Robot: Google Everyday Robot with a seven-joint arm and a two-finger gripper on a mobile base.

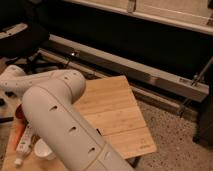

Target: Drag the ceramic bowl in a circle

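Only a red-orange sliver of the ceramic bowl point(19, 111) shows at the left edge of the wooden table point(112, 107); the rest is hidden behind my arm. My white arm point(60, 120) rises from the bottom of the view, bends at the elbow and reaches left over the bowl's area. The gripper is hidden past the wrist at the far left, somewhere above or beside the bowl.
A white cup point(44, 149) stands near the table's front left, beside a slim orange carrot and a white bottle point(22, 140). A metal rail point(150, 75) runs behind the table. Speckled floor point(175, 135) lies to the right.
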